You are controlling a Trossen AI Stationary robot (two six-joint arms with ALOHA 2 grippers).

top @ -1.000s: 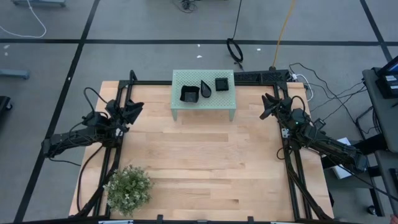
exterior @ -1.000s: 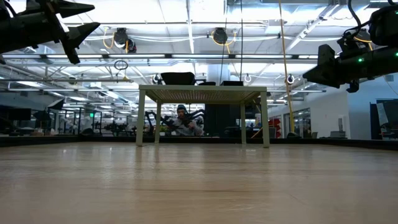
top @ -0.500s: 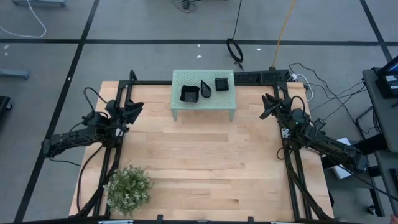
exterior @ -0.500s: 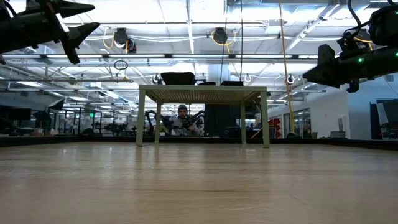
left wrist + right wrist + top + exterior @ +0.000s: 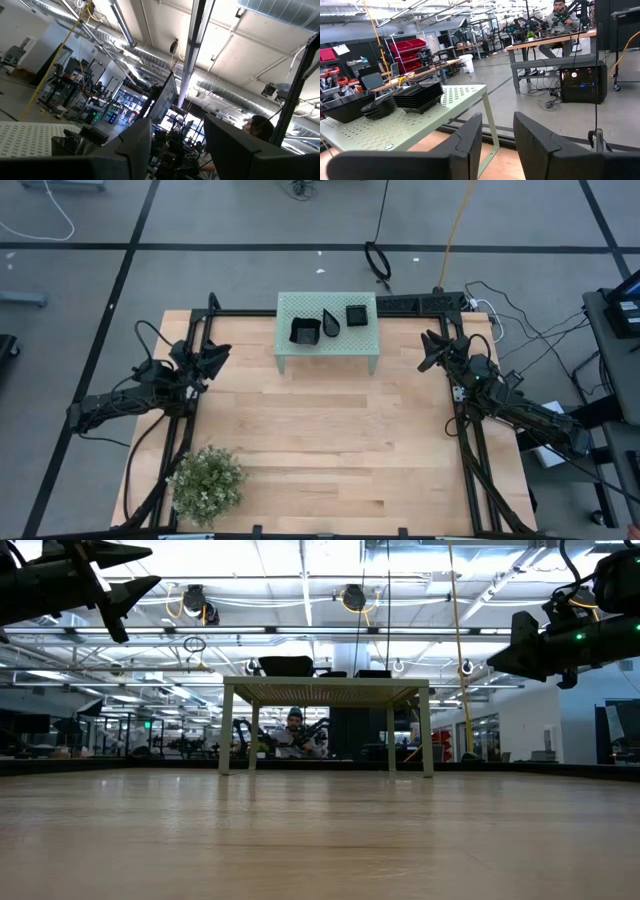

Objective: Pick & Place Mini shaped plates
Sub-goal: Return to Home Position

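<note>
The left tool (image 5: 216, 358) is held over the left edge of the counter (image 5: 320, 440), at the middle left of the high view. In the left wrist view its two fingers (image 5: 135, 145) are seen parted, with nothing gripped between them. The right tool (image 5: 430, 350) is held over the right edge of the counter, at the middle right of the high view. Its fingers (image 5: 467, 142) are likewise parted and nothing is held.

Both tools are raised well clear of the counter. In the low view the left tool is seen in the upper left corner and the right arm in the upper right corner.

The plates are all found on top of the mint-green perforated stand (image 5: 330, 345), which is placed at the upper centre of the counter, between the two tools. Three groups are set there in a row. The wavy-edged square plates (image 5: 304, 330) are at the left of the stand's top, the teardrop plates (image 5: 330, 322) in the middle, and the small square plates (image 5: 357, 314) at the right. In the right wrist view the small square plates are seen as a neat stack of several.

A green bushy plant (image 5: 206, 482) is placed at the lower left of the counter, well apart from the stand. A person (image 5: 293, 735) is seen seated in the room behind, framed between the stand's legs in the low view.
</note>
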